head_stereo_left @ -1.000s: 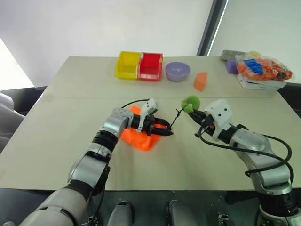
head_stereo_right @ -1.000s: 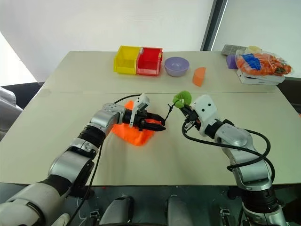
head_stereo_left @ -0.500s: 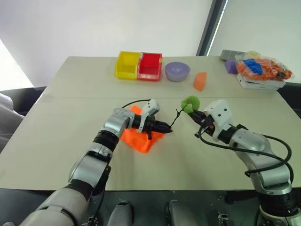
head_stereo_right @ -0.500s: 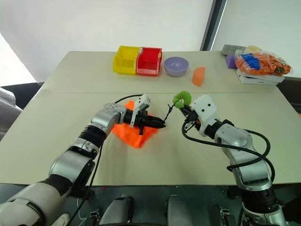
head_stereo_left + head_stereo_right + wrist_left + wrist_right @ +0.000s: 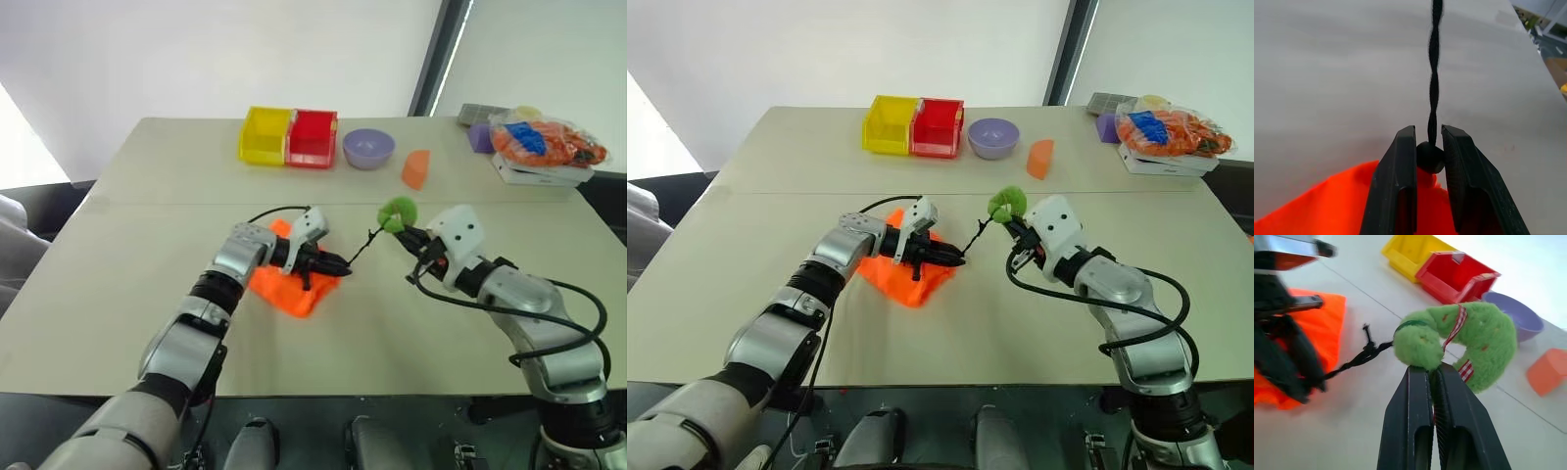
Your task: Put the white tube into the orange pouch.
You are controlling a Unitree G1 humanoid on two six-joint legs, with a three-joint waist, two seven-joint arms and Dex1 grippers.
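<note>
Across the upper part of the frame, on the beige surface (image 5: 147, 235), sit a yellow bin (image 5: 266, 134), red bin (image 5: 313, 136), purple bowl (image 5: 369, 148), orange wedge block (image 5: 416, 168), and at upper right a plastic bag of orange items (image 5: 547, 143).

I can read no text, label, brand, number or sign on anything here; the packaging at the far right of my bench (image 5: 147, 186) shows blue and orange print, but it is too small for me to make out.
</note>
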